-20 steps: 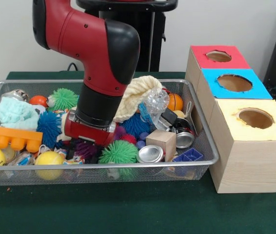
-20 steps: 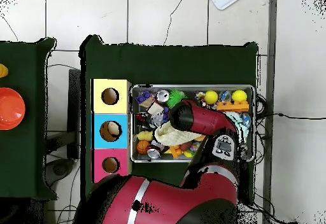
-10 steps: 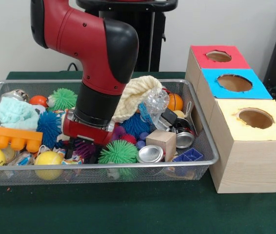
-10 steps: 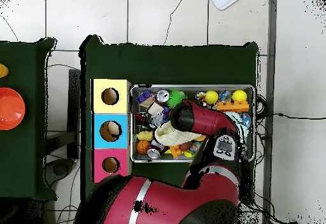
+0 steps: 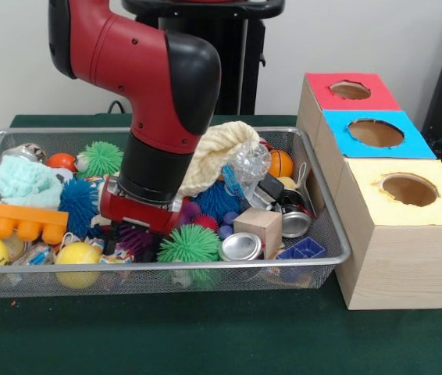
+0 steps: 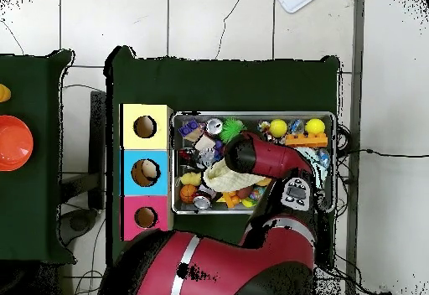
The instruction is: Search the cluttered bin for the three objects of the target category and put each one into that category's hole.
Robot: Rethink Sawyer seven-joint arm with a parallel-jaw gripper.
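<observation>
The wire-mesh bin is full of clutter and also shows in the overhead view. My gripper is low in the clutter, left of the bin's middle, among spiky balls. The arm's red wrist hides it, so I cannot tell its state. In the overhead view the arm covers it. I cannot pick out the dotted fabric pieces for certain. Only a scrap of white with coloured specks shows by the front rim. Three wooden boxes stand to the right of the bin, each with a hole: red, blue and yellow.
A cream towel leans on the arm. Around it lie green and blue spiky balls, yellow balls, an orange block, a mint cloth, a wooden cube and tins.
The arm has barely moved. The gripper stays down in the clutter and nothing else has moved.
</observation>
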